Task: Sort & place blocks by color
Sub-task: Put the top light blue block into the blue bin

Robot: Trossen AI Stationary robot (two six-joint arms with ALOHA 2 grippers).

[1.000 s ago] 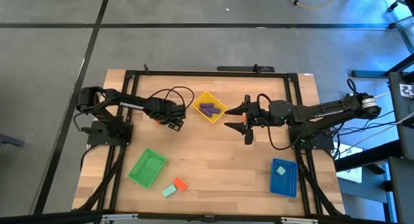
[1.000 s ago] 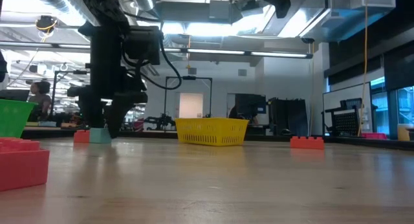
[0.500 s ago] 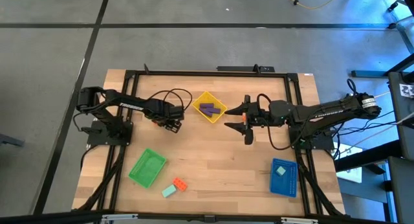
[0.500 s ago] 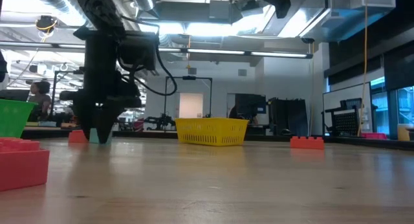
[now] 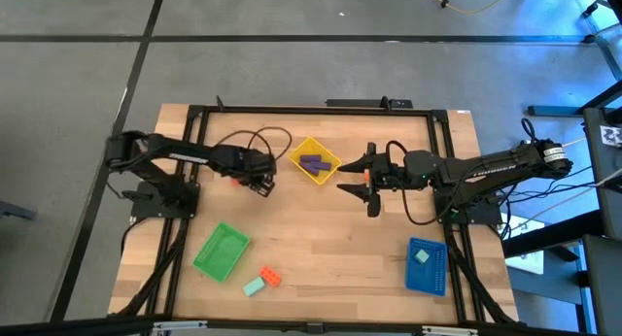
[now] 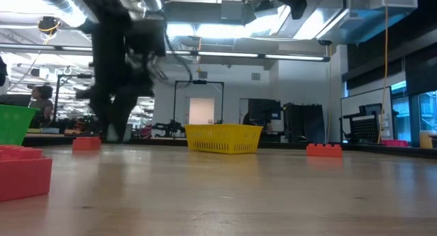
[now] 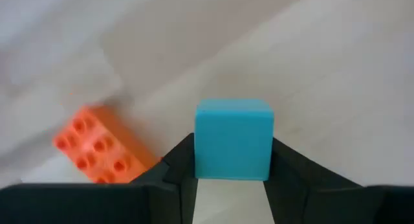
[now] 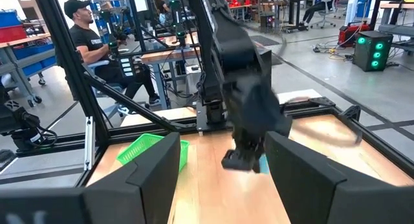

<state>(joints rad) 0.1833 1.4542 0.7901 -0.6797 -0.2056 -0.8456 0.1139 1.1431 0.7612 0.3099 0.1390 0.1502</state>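
1. Since a second ago the left claw (image 7: 233, 185) has closed on the teal block (image 7: 233, 140) and barely moved.
2. The block sits pinched between its fingers, beside an orange-red block (image 7: 100, 146) lying on the desk.
3. The right claw (image 5: 356, 180) hangs half open and empty beside the yellow tray (image 5: 313, 161).
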